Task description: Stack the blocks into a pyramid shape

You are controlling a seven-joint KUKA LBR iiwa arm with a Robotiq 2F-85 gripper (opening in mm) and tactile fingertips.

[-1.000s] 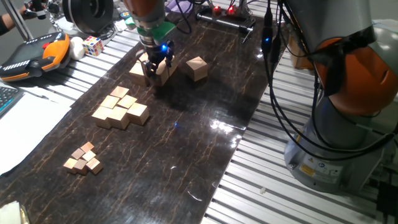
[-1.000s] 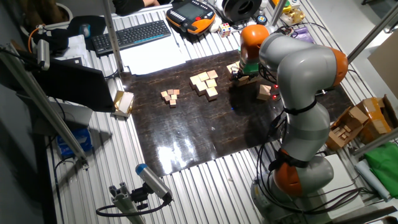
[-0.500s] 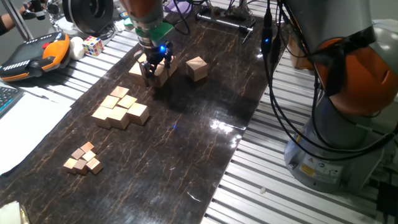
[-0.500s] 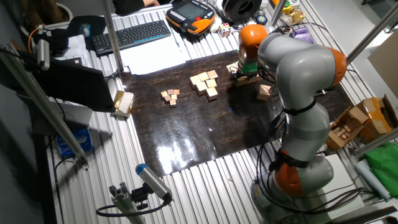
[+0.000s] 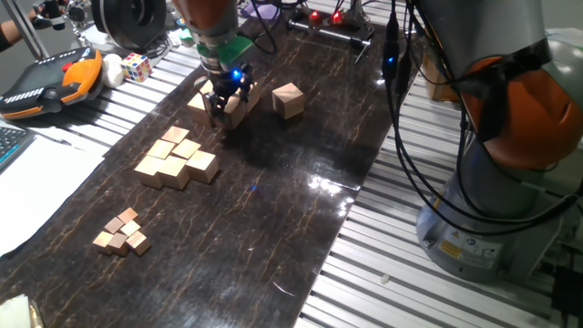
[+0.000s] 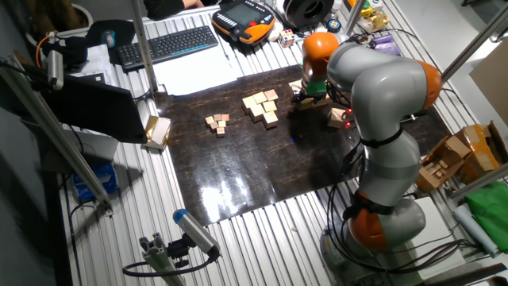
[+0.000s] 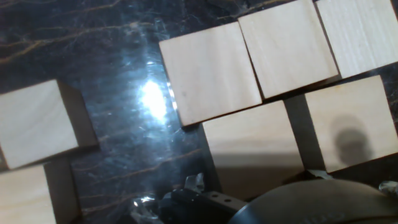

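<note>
The black two-finger gripper (image 5: pixel 224 107) sits low over the cluster of large light-tan wooden cubes (image 5: pixel 202 100) at upper centre-left of the fixed view. No cube is between its open fingers. A lone large tan cube (image 5: pixel 288 99) lies apart, to the right in frame.

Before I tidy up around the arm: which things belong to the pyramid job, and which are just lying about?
Job:
- large blocks under the gripper
- lone large block

Lying about:
- medium cubes
- tiny cubes
- Rubik's cube
- orange pendant
- keyboard

Matt wooden blocks (image 7: pixel 209 73) on glossy marbled mat (image 5: pixel 301 182).
</note>
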